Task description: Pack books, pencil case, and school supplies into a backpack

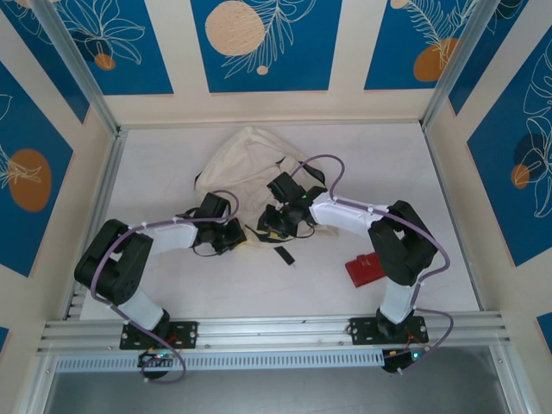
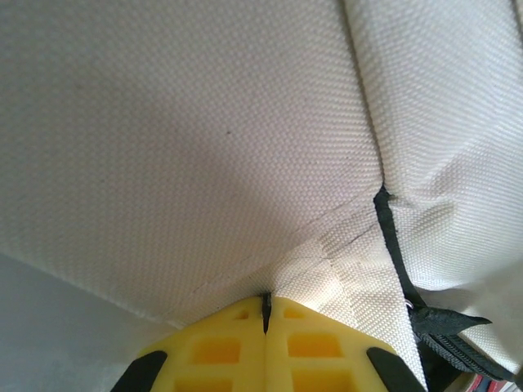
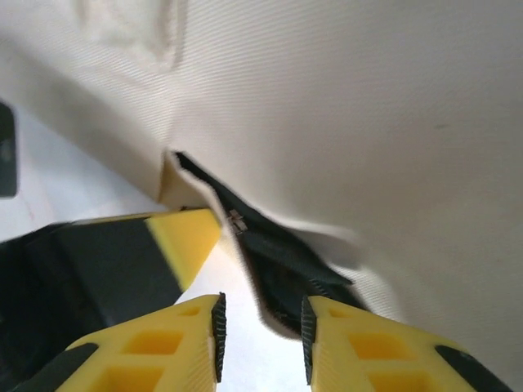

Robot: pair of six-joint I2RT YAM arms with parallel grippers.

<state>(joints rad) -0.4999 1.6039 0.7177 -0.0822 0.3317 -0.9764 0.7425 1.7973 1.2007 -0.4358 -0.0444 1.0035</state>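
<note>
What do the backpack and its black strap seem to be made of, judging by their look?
The backpack: cream woven cloth, probably canvas, matte; its coarse weave grain is plain. The black strap: likely woven synthetic webbing, matte, with a ribbed surface; fibre uncertain.

Bright, even light falls from above in the overhead view; the arms (image 1: 172,237) throw only faint, soft-edged shadows on the white tabletop (image 1: 448,216); straight frame posts (image 1: 78,69) lean outward toward the edges. At the left wrist the backpack (image 2: 204,122) weave is crisp mid-frame; the left gripper (image 2: 265,309), near the lens, is soft; the lower-left corner lies in greyish shade. The right wrist picture is smeared and washed out; the right gripper (image 3: 261,327) looks fairly sharp.
</note>
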